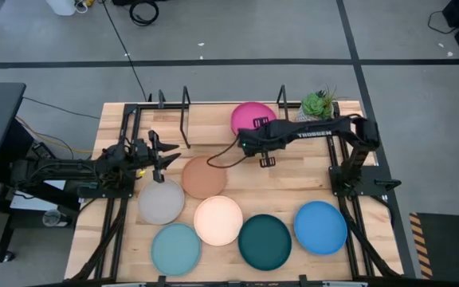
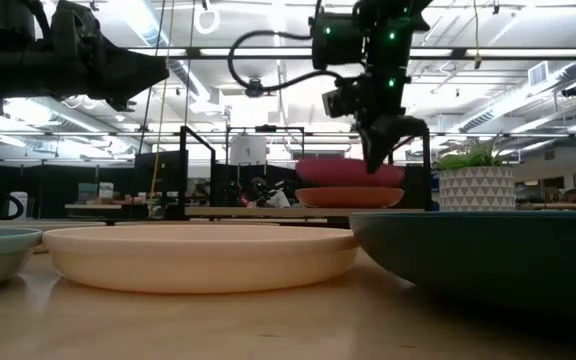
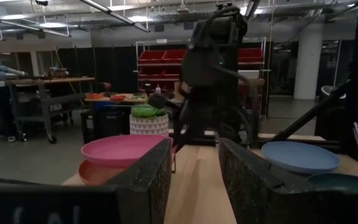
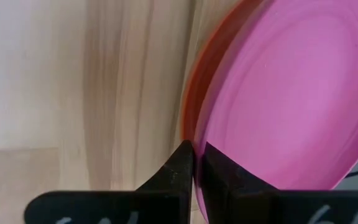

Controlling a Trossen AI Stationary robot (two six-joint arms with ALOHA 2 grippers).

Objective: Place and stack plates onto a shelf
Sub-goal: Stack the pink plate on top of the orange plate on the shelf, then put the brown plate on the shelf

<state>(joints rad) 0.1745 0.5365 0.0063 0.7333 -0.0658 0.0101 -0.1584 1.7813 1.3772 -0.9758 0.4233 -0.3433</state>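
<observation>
At the rear of the table, the right gripper (image 1: pixel 249 143) reaches leftward from its base to the near edge of the magenta plate (image 1: pixel 253 116); in the right wrist view its two dark fingers (image 4: pixel 180 169) stand nearly closed, with only a thin slit between them, pinching the rim of that plate at its edge (image 4: pixel 278 106); an orange plate (image 4: pixel 194 87) shows as a thin crescent directly beneath the magenta one, so the two lie stacked; the low view confirms the magenta plate (image 2: pixel 349 172) resting on the orange plate (image 2: pixel 348 197), with the gripper (image 2: pixel 376 160) descending on them from above. Just right of the stack stands a small potted plant (image 1: pixel 319 104); the black wire shelf (image 1: pixel 185 112) rises along the rear edge, its posts on both sides of the stack. Left of centre, the left gripper (image 1: pixel 162 153) hovers with its fingers (image 3: pixel 148 177) spread apart and holding nothing, its tips beside the tan plate (image 1: pixel 204 177). Toward the front lie the remaining plates, each flat on the wood table (image 1: pixel 293 183): the grey plate (image 1: pixel 161 201); the cream plate (image 1: pixel 218 220); the light blue plate (image 1: pixel 175 249); the dark teal plate (image 1: pixel 265 241); the bright blue plate (image 1: pixel 321 227).
</observation>
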